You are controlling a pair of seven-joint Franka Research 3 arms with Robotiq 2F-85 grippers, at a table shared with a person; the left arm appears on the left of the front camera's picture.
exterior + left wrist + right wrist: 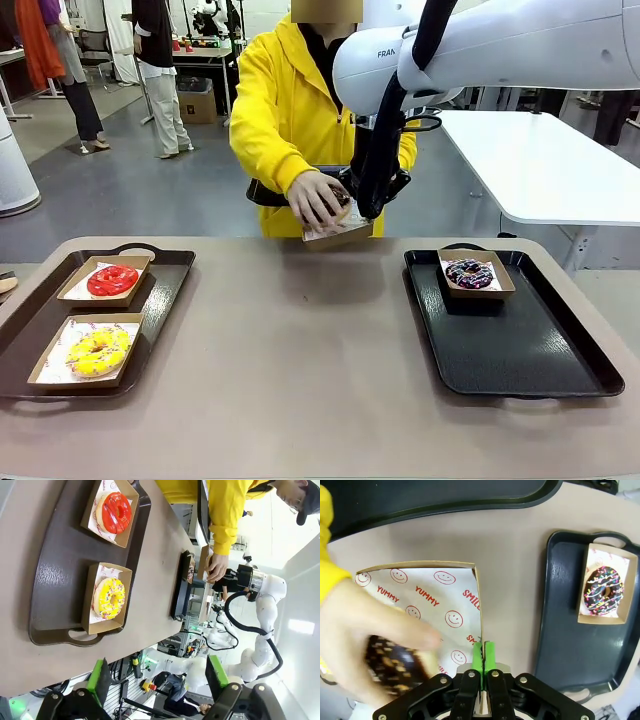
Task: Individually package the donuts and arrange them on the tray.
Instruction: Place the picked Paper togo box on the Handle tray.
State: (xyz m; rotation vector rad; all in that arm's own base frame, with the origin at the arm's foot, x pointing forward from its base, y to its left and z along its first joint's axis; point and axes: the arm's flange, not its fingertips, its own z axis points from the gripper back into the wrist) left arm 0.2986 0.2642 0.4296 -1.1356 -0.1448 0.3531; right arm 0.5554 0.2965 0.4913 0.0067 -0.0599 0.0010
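Left gripper (155,680): in the left wrist view, at the bottom of the frame; green pads stood wide apart with nothing between them, hovering off the near end of the brown tray (55,580).
Yellow donut (97,351): lower left of the front view, in its own paper-lined box on the brown tray.
Red donut (112,280): just beyond the yellow one on the same tray, also boxed.
Purple-swirled donut (469,273): boxed, at the far end of the black tray (520,350), right of the front view.
Right gripper (483,655): bottom centre of the right wrist view; pads pinched shut on the edge wall of the open box (430,605), holding it above the far middle of the table.
Chocolate donut (395,662): lower left of the right wrist view, blurred, in the person's hand (315,198), just over the box's paper lining.
Deciding relation: the donut lay to picture left of the closed pads, over the box floor, with the box's printed lining running away from the pads toward upper left.
Nearer arm: the right arm, by judgement; it already carried the box, and the black tray lay to its right in the wrist view, well apart from the left gripper.
Remaining: placing the boxed chocolate donut on a tray appeared not yet done.
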